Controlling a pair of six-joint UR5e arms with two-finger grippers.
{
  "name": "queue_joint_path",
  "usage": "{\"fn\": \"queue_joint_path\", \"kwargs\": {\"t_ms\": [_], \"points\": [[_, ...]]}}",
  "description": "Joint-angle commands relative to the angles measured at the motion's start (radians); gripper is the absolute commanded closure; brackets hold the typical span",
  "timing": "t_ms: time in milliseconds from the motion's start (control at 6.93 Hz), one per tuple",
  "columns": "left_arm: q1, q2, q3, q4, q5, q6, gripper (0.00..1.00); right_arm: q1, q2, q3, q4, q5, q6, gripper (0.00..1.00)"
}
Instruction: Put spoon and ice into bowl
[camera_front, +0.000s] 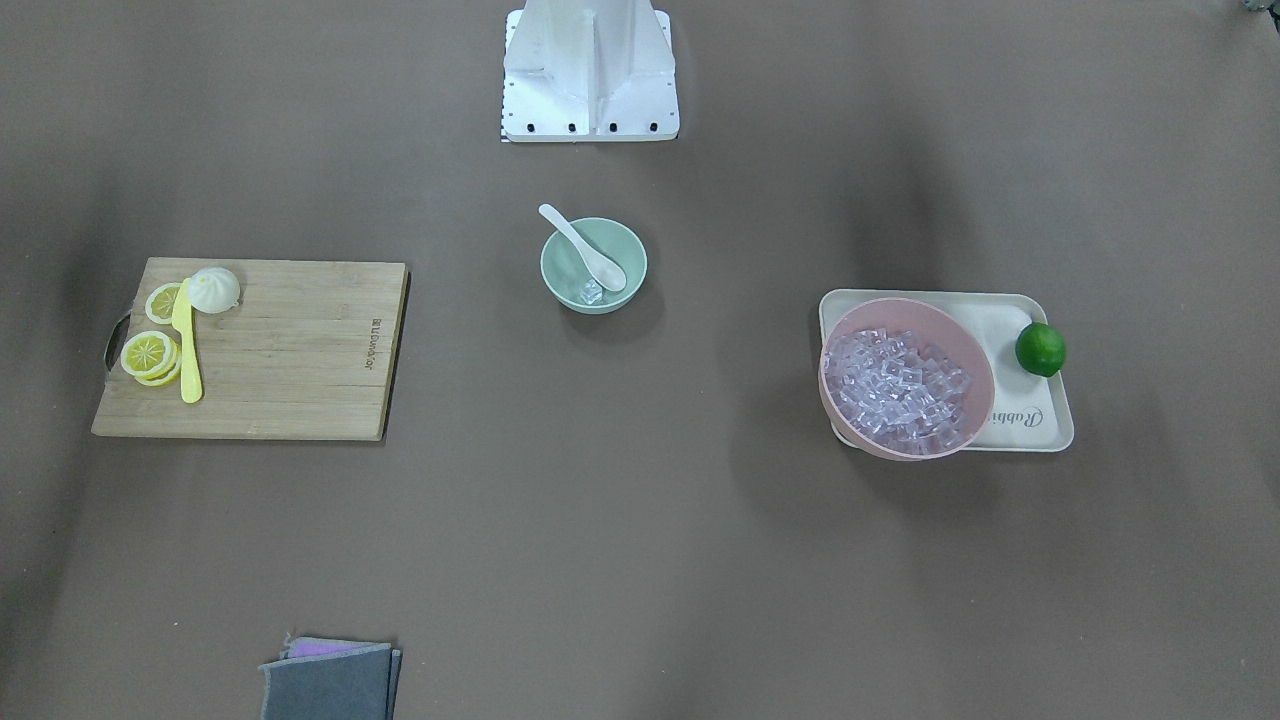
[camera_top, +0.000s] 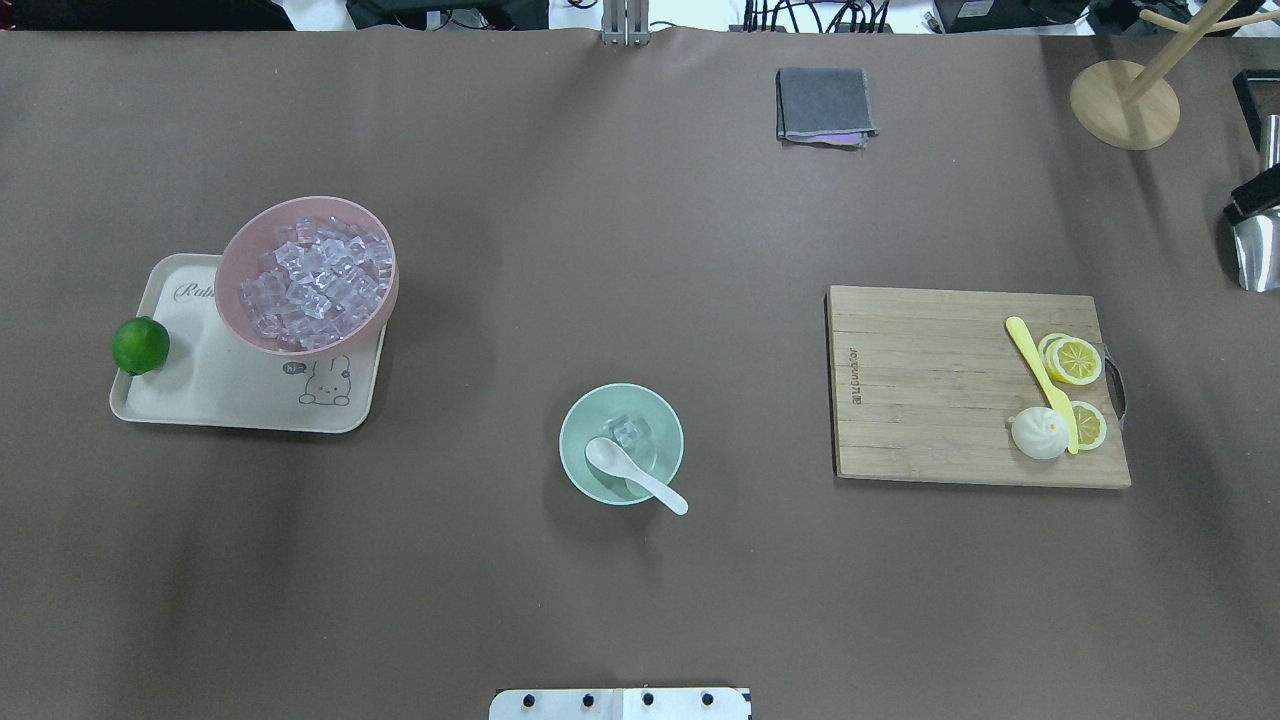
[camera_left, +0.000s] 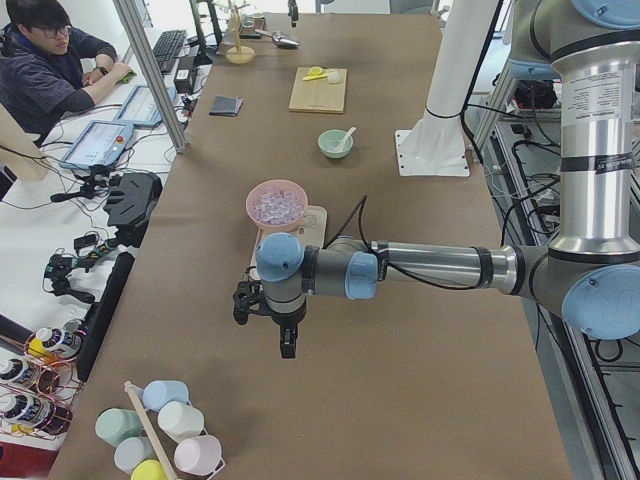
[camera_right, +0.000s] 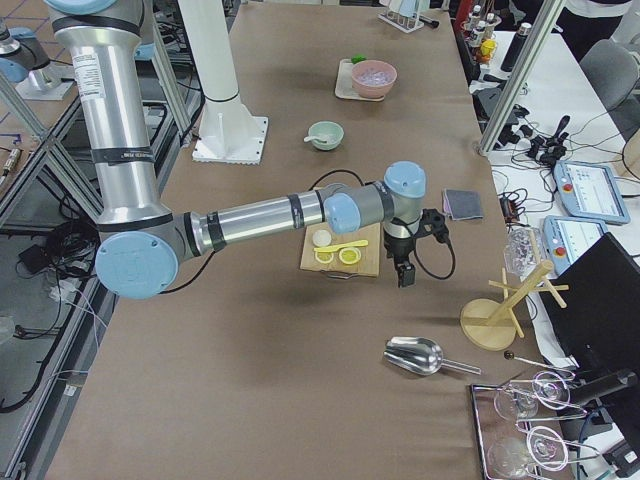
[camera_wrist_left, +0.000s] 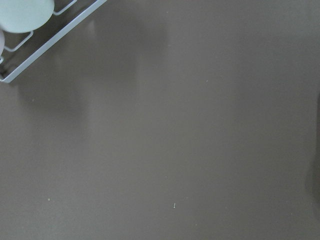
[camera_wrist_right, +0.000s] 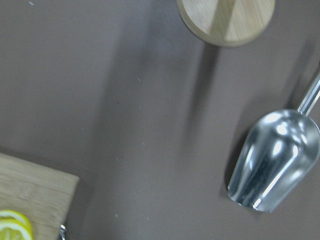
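brown matte worktop (camera_top: 640, 250), mint-green bowl (camera_top: 575, 445) at its middle, white soup spoon (camera_top: 650, 485) leaning inside, handle over the rim, clear ice cube (camera_top: 627, 430) beside the scoop, left jaws and right jaws over opposite ends, opening impossible to tell, desks (camera_left: 30, 230) alongside

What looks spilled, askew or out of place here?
No spill. The pink bowl of ice overhangs a corner of its tray, and the lime sits at the tray's edge. Spoon and one ice cube lie in the mint bowl.

spoon (camera_top: 632, 472) and ice (camera_top: 628, 432) in bowl (camera_top: 575, 450)
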Motion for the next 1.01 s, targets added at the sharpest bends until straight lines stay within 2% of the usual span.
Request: {"fn": "queue_joint_path", "kwargs": {"t_ms": [0,433,578,866], "points": [[-0.003,0.011,-0.040,0.072,0.011,0.022,0.02,0.066,-0.144,-0.024,0.014,0.020,-0.059,0.00],[-0.004,0.039,-0.049,0.074,-0.004,0.017,0.02,0.137,-0.197,-0.007,0.002,0.032,-0.055,0.00],[-0.016,0.041,-0.049,0.065,-0.089,0.017,0.02,0.160,-0.215,0.049,-0.056,0.055,-0.055,0.00],[-0.026,0.044,-0.055,0.066,-0.104,0.025,0.02,0.169,-0.231,0.192,-0.221,0.052,-0.053,0.00]]}}
